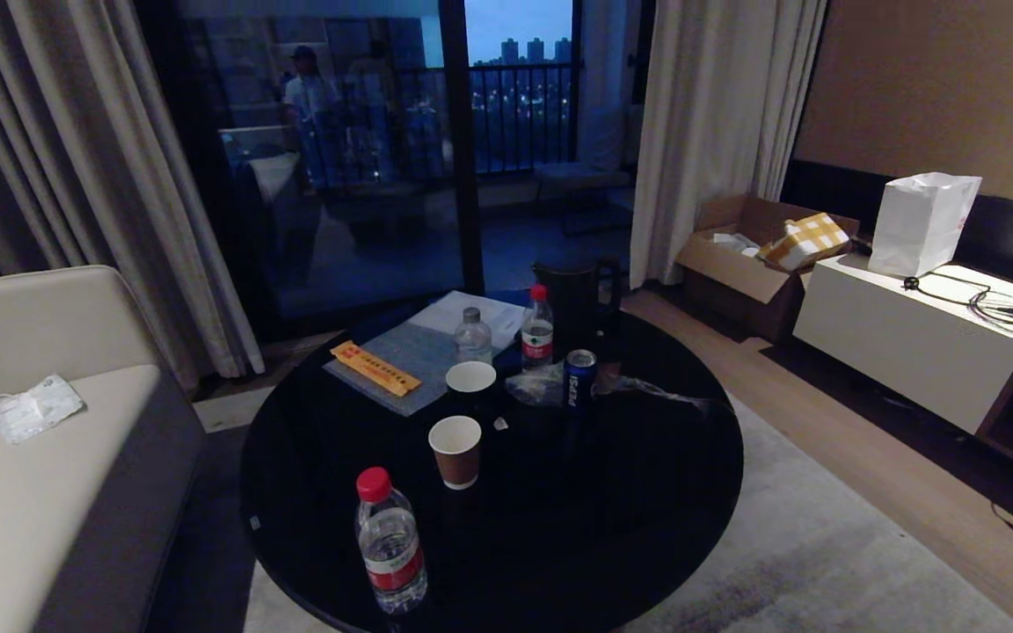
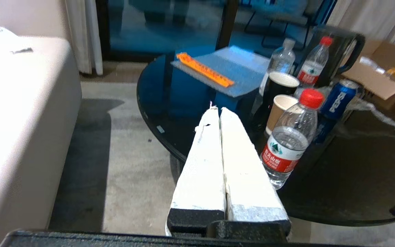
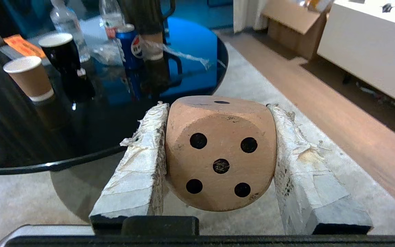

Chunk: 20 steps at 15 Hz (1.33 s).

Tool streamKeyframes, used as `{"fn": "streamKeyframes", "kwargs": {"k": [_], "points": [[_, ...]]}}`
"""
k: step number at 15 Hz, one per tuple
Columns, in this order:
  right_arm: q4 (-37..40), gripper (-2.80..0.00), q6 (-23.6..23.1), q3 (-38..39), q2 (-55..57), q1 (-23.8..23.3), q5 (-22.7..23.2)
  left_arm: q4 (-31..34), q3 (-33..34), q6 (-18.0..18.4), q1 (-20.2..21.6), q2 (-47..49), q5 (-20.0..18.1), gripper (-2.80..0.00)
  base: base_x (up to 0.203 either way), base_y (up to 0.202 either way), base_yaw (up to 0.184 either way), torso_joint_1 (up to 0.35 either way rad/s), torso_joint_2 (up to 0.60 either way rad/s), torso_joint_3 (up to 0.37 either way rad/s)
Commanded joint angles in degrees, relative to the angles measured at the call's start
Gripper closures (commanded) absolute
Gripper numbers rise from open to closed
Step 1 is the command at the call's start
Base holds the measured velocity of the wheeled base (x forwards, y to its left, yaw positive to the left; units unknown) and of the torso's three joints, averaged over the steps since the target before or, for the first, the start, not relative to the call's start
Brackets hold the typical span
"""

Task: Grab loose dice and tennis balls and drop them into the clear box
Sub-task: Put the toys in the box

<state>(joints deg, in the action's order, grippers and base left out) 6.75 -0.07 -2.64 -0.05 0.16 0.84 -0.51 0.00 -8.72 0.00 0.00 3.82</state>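
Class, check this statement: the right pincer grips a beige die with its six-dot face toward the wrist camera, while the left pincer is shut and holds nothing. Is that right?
Not quite. The right wrist view shows the beige die in the right pincer with five dark dots facing the camera, not six. The rest stands: the left pincer is shut and holds nothing.

Dim living room at dusk.
Stood between cream sofa [image 1: 40, 440] and white sideboard [image 1: 902, 343]: round black table [image 1: 647, 492]; curtains [image 1: 709, 132] drawn back.
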Motion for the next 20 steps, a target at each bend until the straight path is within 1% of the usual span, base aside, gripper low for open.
{"fn": "streamKeyframes", "kwargs": {"k": [1,10,20], "points": [[0.0,0.0,0.0,0.0,0.1,0.0,0.0,0.0,0.0,-0.1,0.0,0.1,0.0,0.0,0.0,0.0,0.0,0.002,0.0,0.196],[0.0,0.0,-0.1,0.0,0.1,0.0,0.0,0.0,0.0,-0.1,0.0,0.1,0.0,0.0,0.0,0.0,0.0,0.001,0.0,0.029],[0.0,0.0,0.0,0.0,0.1,0.0,0.0,0.0,0.0,-0.1,0.0,0.1,0.0,0.0,-0.176,0.0,-0.001,0.001,0.0,0.005]]}}
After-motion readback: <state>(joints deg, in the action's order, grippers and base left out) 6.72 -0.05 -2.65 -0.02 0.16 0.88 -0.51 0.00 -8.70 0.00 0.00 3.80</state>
